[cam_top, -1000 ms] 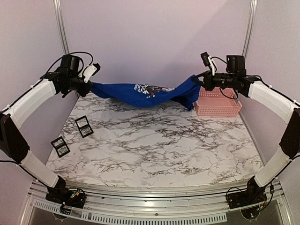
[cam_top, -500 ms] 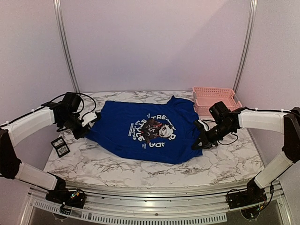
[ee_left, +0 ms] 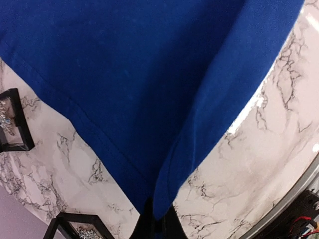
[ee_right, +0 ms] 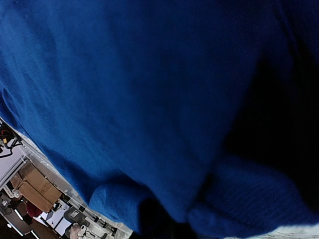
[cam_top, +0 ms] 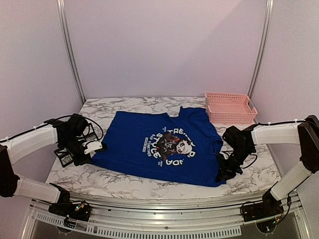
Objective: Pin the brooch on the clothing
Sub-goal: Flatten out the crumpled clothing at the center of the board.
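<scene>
Marble tabletop [cam_top: 149, 185]: royal-blue printed T-shirt [cam_top: 144, 152], earlier hung aloft, now lies flat; left hand [cam_top: 93, 148] pinches its edge; right hand [cam_top: 224, 172], grip unclear.

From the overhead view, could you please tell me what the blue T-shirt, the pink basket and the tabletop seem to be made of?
T-shirt: soft knit fabric, likely cotton jersey, matte; it drapes and has a stitched hem.
Basket: probably moulded plastic, slightly glossy, with slotted walls.
Tabletop: marble-look, white with dark veins, glossy reflections; whether it is real stone or laminate, I cannot tell.

Left arm [cam_top: 31, 141] and right arm [cam_top: 275, 133] low, left jaws together.
</scene>
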### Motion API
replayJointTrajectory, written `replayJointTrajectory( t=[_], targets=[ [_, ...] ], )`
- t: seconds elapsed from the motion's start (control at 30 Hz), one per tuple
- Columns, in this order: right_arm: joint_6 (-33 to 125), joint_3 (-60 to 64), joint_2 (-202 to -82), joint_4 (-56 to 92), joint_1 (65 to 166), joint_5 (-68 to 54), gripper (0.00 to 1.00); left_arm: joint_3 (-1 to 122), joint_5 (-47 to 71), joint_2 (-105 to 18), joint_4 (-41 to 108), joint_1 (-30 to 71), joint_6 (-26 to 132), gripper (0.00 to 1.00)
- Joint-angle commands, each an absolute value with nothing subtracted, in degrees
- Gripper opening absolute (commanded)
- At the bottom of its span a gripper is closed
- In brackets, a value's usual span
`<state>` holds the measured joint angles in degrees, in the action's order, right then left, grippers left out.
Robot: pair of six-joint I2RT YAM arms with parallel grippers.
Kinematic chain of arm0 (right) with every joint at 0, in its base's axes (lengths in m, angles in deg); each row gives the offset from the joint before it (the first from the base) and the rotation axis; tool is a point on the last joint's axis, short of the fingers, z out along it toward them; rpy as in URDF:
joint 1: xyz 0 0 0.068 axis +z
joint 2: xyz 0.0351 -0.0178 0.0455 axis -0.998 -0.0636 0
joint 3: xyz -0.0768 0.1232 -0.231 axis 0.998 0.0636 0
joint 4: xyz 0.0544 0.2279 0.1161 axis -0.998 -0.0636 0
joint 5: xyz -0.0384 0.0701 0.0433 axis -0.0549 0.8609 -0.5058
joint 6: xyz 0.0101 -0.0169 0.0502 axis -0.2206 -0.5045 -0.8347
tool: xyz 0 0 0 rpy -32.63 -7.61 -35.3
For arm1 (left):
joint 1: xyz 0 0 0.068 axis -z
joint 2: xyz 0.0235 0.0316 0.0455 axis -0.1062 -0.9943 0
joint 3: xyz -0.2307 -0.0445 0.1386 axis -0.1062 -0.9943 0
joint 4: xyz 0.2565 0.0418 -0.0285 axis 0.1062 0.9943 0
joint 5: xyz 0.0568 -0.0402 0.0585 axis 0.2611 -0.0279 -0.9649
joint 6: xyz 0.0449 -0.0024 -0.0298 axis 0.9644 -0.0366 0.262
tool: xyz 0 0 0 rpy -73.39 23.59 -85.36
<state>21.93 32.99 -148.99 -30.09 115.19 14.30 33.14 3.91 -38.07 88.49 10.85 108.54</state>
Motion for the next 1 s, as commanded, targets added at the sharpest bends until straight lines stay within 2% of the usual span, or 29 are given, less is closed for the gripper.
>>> replayJointTrajectory(
  t=[0.0,0.13,0.2,0.37,0.5,0.6,0.67,0.77,0.83,0.97],
  targets=[
    [19.3,35.6,-148.8,-33.2,115.4,8.3,0.13,30.3,1.4,-38.3,92.6,12.9,110.4,0.00],
    [18.9,34.4,-148.0,-35.9,115.4,5.9,0.14,28.3,0.4,-38.1,96.1,16.2,109.8,0.00],
    [18.4,33.0,-146.3,-37.8,115.4,4.3,0.23,26.5,-0.7,-37.2,95.9,18.4,109.3,0.01],
    [17.9,27.5,-142.6,-44.5,115.4,0.5,0.50,25.6,-2.4,-35.6,96.1,21.6,107.5,0.15],
    [17.5,23.0,-140.3,-48.3,115.3,-4.1,0.60,27.4,-5.7,-34.8,100.3,21.7,108.8,0.30],
    [17.6,19.8,-140.3,-45.6,115.3,-5.5,0.59,29.9,-8.5,-33.7,105.3,21.6,109.8,0.47],
    [18.0,17.7,-141.6,-42.1,115.4,-5.4,0.55,33.5,-7.8,-33.8,109.1,21.6,110.0,0.54],
    [18.8,14.5,-144.9,-35.8,115.3,-6.0,0.44,40.4,-3.3,-34.4,112.2,21.7,110.9,0.55],
    [20.1,13.4,-146.9,-30.6,115.4,-6.0,0.37,43.4,-0.4,-34.9,107.1,21.8,107.8,0.52],
    [24.4,10.9,-152.0,-21.7,115.4,-3.9,0.28,43.4,0.1,-38.6,93.3,23.0,100.2,0.41]
  ],
)
